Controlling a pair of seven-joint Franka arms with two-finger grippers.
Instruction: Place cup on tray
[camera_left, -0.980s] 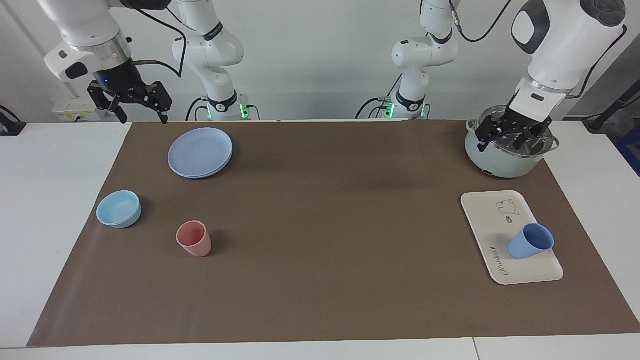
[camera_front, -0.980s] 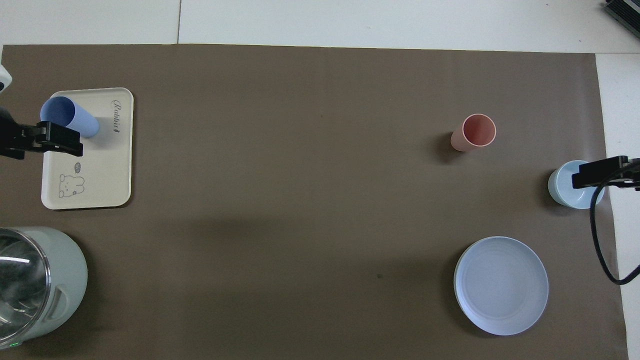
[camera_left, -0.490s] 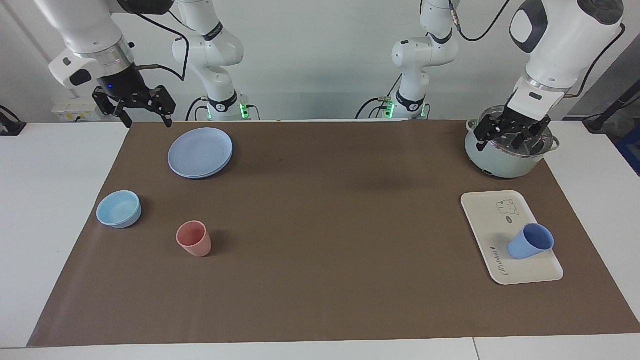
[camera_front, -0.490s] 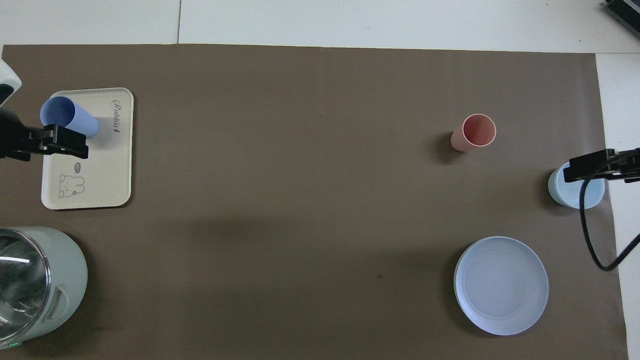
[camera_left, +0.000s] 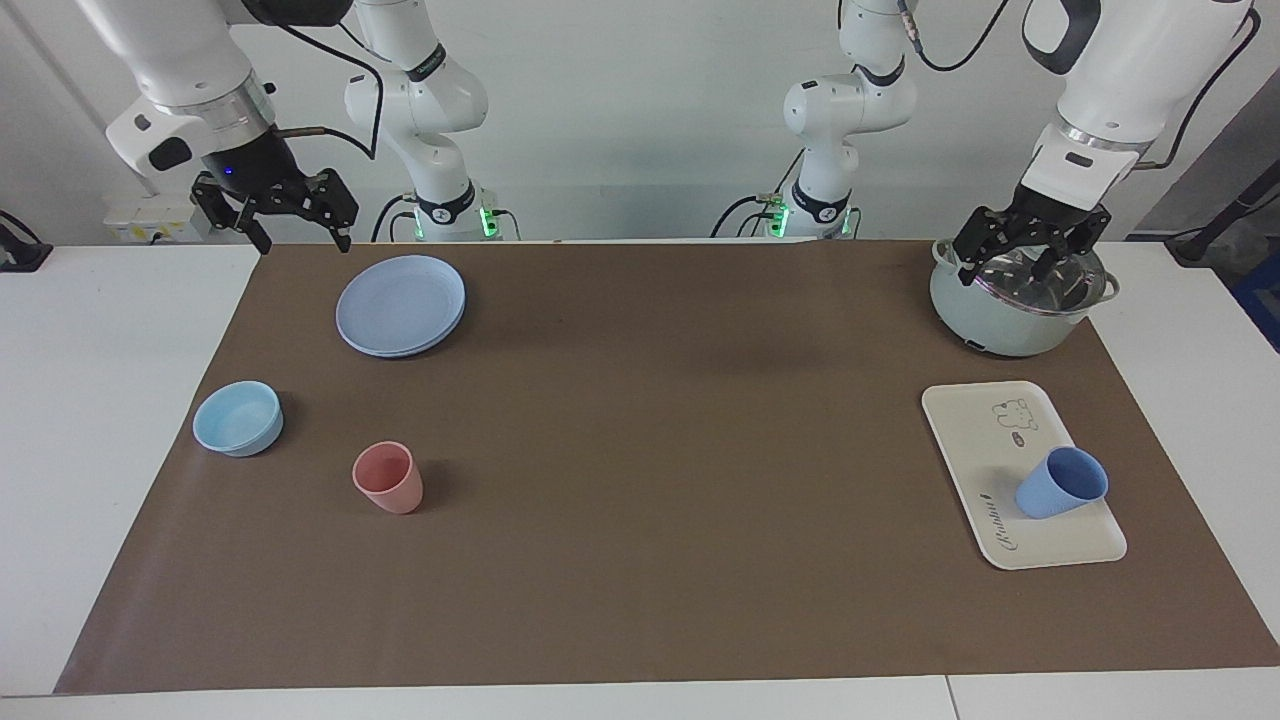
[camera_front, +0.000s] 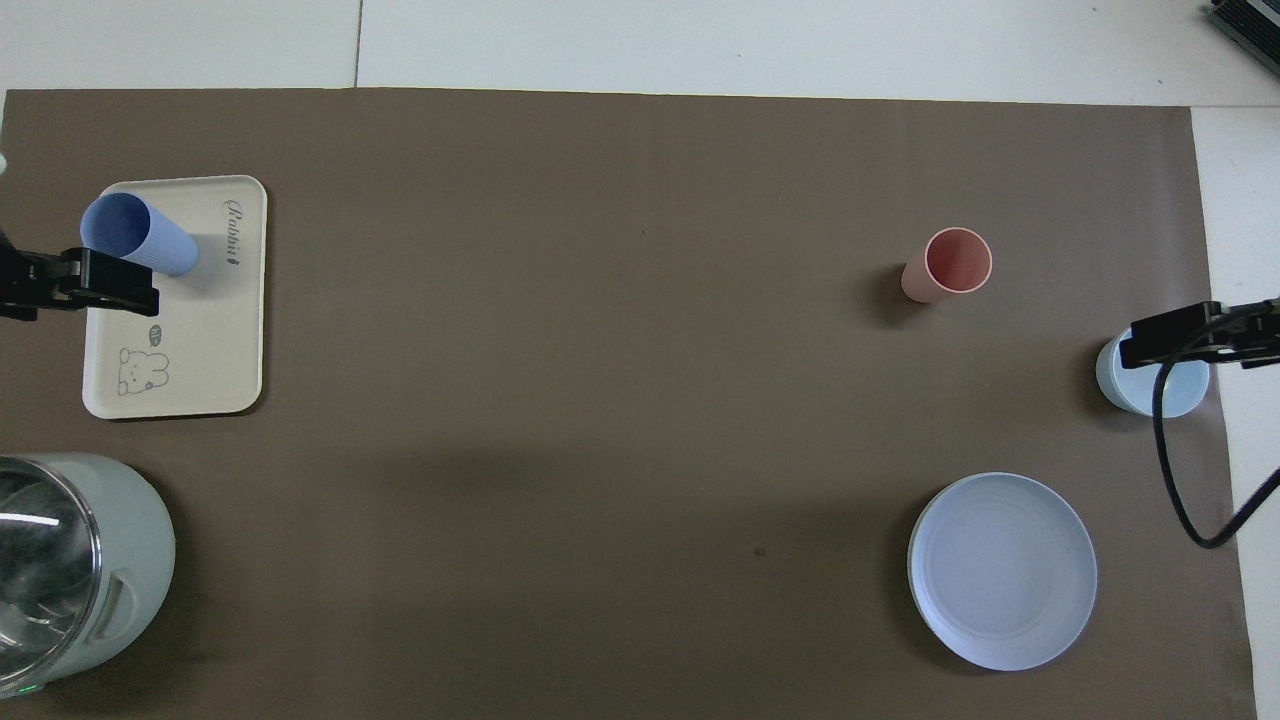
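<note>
I count two cups: the blue cup (camera_left: 1062, 483) upright on the tray (camera_left: 975, 430), a pink cup (camera_left: 388, 477) apart. Left gripper (camera_left: 1030, 246) hangs spread and empty clear of the pot (camera_left: 1000, 320), which the overhead view cuts off; right gripper (camera_left: 290, 220) is spread too.

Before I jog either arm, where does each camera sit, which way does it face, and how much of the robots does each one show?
Facing view: high across the table, looking at the robots; both arms show, cut off at the top, left gripper in front of the pale green pot, right gripper up at the mat's corner beside the round blue plate.
Overhead view: above the robots' end, looking steeply down; only gripper tips show.
Shared: the periwinkle-blue plastic cup standing on the cream-white rectangular tray, half a turn apart.
</note>
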